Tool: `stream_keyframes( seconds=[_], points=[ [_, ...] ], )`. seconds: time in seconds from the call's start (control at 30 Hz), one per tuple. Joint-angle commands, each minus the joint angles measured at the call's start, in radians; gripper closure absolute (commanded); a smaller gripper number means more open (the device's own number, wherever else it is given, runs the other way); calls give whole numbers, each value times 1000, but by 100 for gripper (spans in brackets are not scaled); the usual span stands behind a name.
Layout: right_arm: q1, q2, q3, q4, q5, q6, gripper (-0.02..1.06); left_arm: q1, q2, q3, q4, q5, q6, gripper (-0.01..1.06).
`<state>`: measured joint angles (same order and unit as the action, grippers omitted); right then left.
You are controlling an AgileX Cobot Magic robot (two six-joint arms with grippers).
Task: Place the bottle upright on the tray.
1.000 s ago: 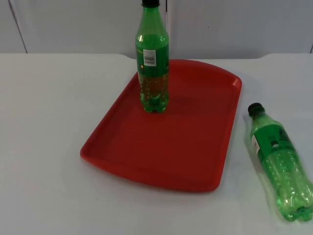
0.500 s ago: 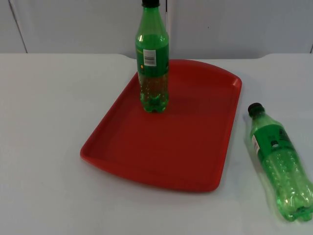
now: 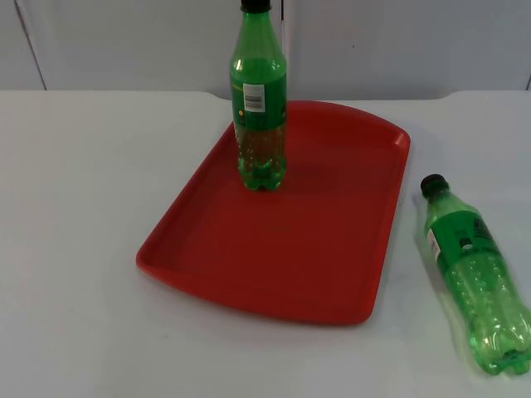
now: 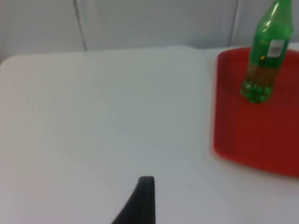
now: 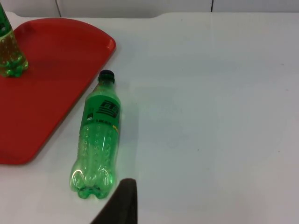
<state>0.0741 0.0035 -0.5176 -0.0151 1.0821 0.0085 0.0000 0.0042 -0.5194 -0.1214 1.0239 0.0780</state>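
A red tray point(image 3: 332, 274) lies in the middle of the white table. On its far left part a green bottle with a black cap point(image 3: 260, 108) stands upright; the left wrist view point(image 4: 264, 60) shows it too. A second green bottle point(image 3: 473, 274) lies on its side on the table just right of the tray, cap pointing toward the wall. My right gripper point(image 5: 119, 203) hovers in front of the base of this lying bottle point(image 5: 99, 140), apart from it. Well left of the tray point(image 4: 252, 135), my left gripper point(image 4: 142, 200) moves over bare table.
The grey partition wall point(image 3: 398, 41) closes the table at the back, right behind the upright bottle. A wide stretch of white table top point(image 3: 75, 207) lies left of the tray, and more point(image 5: 210, 116) lies right of the lying bottle.
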Motion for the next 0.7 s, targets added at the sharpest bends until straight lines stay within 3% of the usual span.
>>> stream_keyframes(
  seconds=[0.0, 0.13, 0.27, 0.67],
  points=[
    [-6, -3, 2, 0, -5, 0, -1, -5, -4, 4, 49, 22, -63, 15],
    [-6, -3, 2, 0, -5, 0, -1, -5, -4, 4, 86, 20, -118, 15],
    [-6, -3, 2, 0, -5, 0, -1, -5, -4, 25, 86, 51, -31, 15],
    [-6, -3, 2, 0, -5, 0, -1, -5, -4, 25, 86, 51, -33, 15]
  ],
)
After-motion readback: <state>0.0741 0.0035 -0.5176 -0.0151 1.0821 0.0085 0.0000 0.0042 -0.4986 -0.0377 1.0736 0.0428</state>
